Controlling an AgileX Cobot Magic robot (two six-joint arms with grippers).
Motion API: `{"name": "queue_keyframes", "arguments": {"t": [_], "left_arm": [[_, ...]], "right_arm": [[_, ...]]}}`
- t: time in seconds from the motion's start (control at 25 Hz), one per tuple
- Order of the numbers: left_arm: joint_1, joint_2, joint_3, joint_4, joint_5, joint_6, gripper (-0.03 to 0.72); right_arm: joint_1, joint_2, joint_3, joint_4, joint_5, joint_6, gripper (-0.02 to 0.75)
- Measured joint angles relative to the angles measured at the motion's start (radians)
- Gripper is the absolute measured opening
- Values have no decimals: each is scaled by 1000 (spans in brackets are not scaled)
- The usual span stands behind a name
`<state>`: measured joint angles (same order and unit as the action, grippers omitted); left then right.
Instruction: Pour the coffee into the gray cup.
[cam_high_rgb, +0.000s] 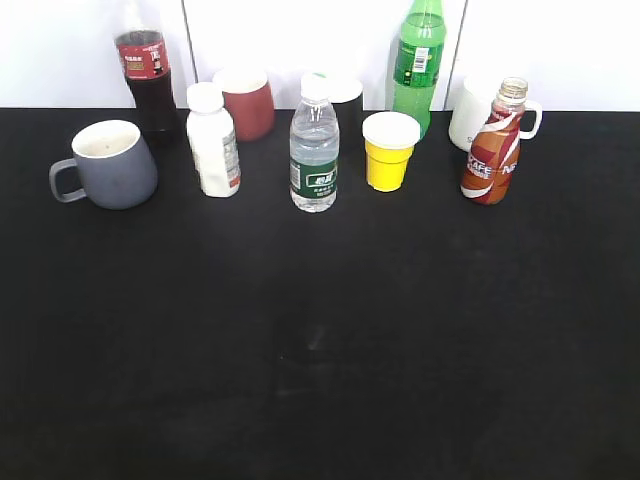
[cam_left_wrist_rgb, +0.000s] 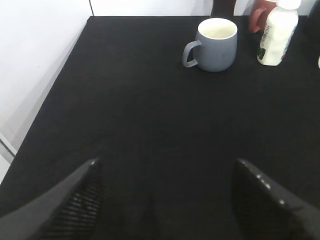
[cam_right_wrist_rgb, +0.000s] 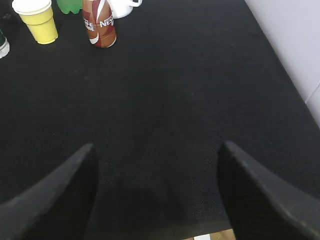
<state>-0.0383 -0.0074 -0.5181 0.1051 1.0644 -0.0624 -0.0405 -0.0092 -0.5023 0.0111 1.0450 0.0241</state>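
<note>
We keep both grippers, left (cam_left_wrist_rgb: 165, 200) and right (cam_right_wrist_rgb: 157, 192), spread wide and empty near us. The small curvy brown coffee bottle (cam_high_rgb: 492, 146) stands far right, the rounded blue-gray mug (cam_high_rgb: 108, 164) far left, well apart.

Neither arm appears in the exterior view. In the left wrist view, the left hand (cam_left_wrist_rgb: 165, 200) has its two dark fingers (cam_left_wrist_rgb: 75, 200) spread wide, with nothing between them, held above the tabletop (cam_left_wrist_rgb: 150, 125). In the right wrist view, the right hand (cam_right_wrist_rgb: 157, 195) shows the same pose: fingers (cam_right_wrist_rgb: 250, 195) wide apart, empty, and above the near edge of the tabletop.
</note>
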Motion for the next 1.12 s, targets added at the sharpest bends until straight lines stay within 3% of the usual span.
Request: {"name": "queue_keyframes", "arguments": {"t": [0.24,0.52,0.76,0.92,1.12], "left_arm": [[0,0,0,0,0,0,601],[0,0,-14,-2,-39,0,497],[0,205,-20,-7,-481,0,495],[0,538,-19,-39,-872,0,495],[0,1016,-19,-76,-1217,0,490]], "right_arm": [[0,0,0,0,0,0,555],[0,0,0,0,0,0,555],[0,0,0,0,0,0,555],[0,0,0,0,0,0,555],[0,0,0,0,0,0,555]]}}
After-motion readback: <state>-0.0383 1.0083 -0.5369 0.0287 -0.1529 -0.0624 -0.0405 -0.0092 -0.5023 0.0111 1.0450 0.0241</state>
